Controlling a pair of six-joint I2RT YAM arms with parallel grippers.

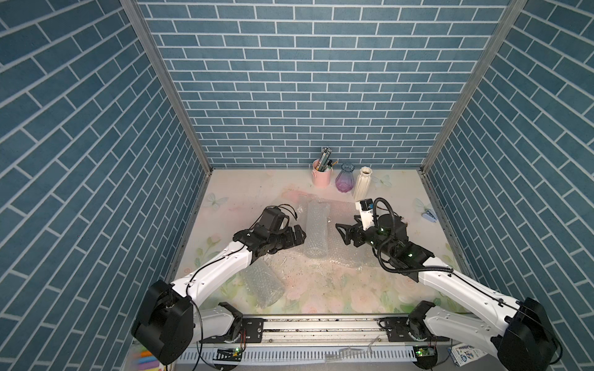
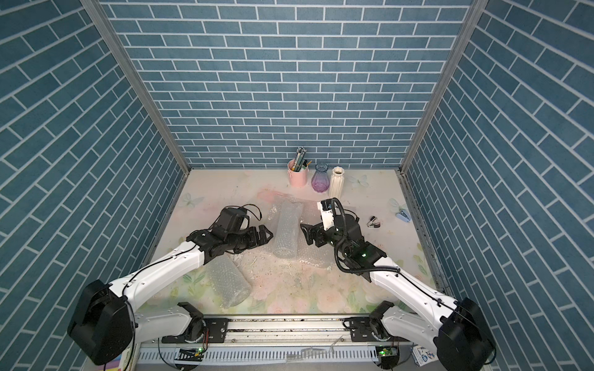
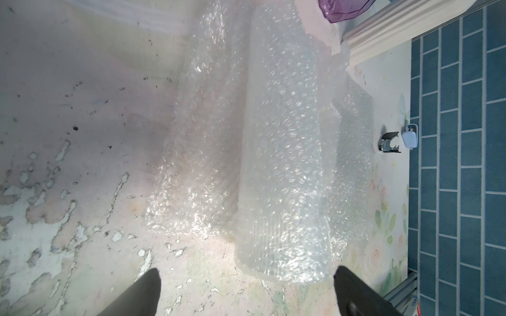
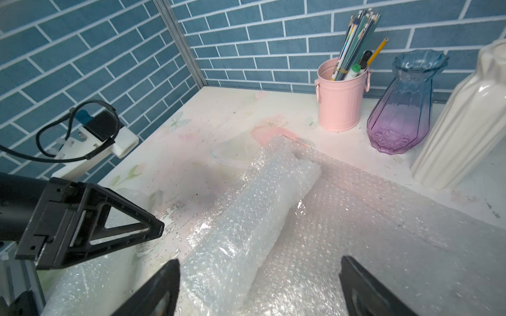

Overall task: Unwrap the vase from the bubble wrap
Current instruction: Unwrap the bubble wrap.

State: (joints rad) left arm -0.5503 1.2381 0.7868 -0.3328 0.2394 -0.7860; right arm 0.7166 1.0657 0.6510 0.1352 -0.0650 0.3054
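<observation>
Looking at the middle of the desk point(image 1: 244, 192), we see the bubble wrap point(image 1: 316, 231) as a rolled tube that lies with its length going from near to far. It is clear and whitish, full of small shining bubbles, and its far end is a little crushed and open. In the left wrist view some faint straight lines show through the near end, but we cannot tell what is inside.

A loose sheet point(image 1: 344, 257) of the same wrap lies flat on the desk to the right of the tube, touching it. A second roll point(image 1: 263, 284) lies at the near left, partly under the left arm.

The left pincer point(image 1: 300, 236) is just beside the left side of the tube, with its jaws wide apart and holding nothing. The right pincer point(image 1: 341, 234) faces it from the right side, above the flat sheet, also spread wide and empty.

At the far edge stand a pink cup point(image 1: 321, 180) with pens, a purple glass vase point(image 1: 344, 182) and a white ribbed vase point(image 1: 362, 184), all unwrapped.
</observation>
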